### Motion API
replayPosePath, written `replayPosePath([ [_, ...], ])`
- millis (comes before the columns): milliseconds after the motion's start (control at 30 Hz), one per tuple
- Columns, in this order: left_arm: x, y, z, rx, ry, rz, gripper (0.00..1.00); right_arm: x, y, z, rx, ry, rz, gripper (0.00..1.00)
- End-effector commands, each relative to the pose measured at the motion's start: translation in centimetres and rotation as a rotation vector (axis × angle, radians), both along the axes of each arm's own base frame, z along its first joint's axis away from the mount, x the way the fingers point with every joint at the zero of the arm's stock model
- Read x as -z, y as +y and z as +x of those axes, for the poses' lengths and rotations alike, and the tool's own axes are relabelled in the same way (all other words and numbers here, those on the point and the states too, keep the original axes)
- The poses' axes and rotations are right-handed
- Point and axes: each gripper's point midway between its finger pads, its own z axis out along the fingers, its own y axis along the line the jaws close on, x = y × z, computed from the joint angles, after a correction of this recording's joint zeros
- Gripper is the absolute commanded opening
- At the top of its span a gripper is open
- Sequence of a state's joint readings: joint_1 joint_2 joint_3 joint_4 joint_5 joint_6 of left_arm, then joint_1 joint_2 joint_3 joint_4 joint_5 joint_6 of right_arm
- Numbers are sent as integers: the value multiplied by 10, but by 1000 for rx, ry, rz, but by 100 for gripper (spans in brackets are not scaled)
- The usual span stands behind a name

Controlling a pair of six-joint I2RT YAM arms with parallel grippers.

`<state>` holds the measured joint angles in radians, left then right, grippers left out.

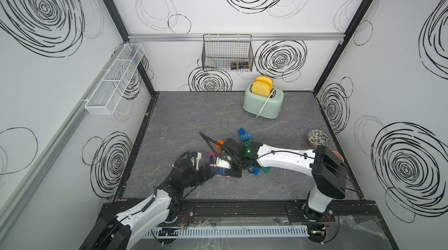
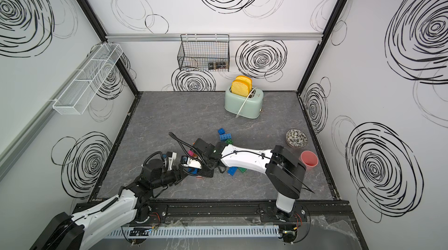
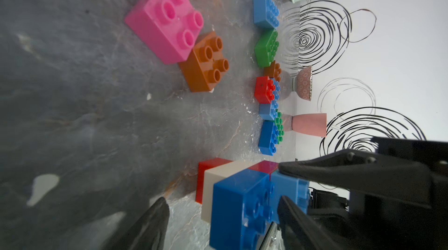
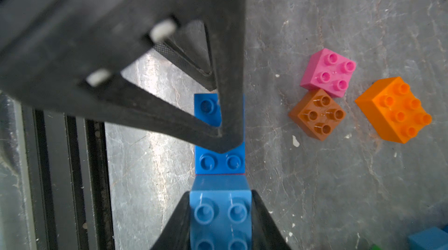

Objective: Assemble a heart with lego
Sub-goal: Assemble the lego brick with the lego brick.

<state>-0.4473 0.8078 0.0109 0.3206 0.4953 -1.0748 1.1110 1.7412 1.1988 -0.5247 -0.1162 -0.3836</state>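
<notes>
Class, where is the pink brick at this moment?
In the right wrist view the pink brick lies on the table, studs up, against the brown brick, with the orange brick close beside them.

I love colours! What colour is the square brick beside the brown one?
The brick is pink, clearest in the right wrist view.

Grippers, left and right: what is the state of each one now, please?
Left gripper: open, its fingers on either side of the brick stack.
Right gripper: closed on a light blue brick.
</notes>
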Motion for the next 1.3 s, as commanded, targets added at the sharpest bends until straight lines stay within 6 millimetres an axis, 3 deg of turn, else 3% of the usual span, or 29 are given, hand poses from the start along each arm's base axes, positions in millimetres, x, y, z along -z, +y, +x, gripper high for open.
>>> replayPosePath([
  [0, 4, 7, -1, -35, 26, -18, 77, 28, -29, -8, -13, 39, -172, 24],
  [333, 4, 15, 4, -74, 25, -6, 77, 5, -10, -7, -32, 33, -120, 42],
  [600, 1, 18, 7, -89, 15, -12, 77, -10, 0, -6, -46, 32, -84, 51],
  [833, -6, 22, 14, -111, -8, -14, 77, -34, 6, -11, -67, 38, -16, 53],
  [1067, -18, 25, 24, -110, -45, 38, 77, -66, 7, 14, 23, -61, 81, 54],
  [1267, -30, 26, 35, -91, -80, 92, 78, -78, -16, 49, 223, -48, 185, 54],
])
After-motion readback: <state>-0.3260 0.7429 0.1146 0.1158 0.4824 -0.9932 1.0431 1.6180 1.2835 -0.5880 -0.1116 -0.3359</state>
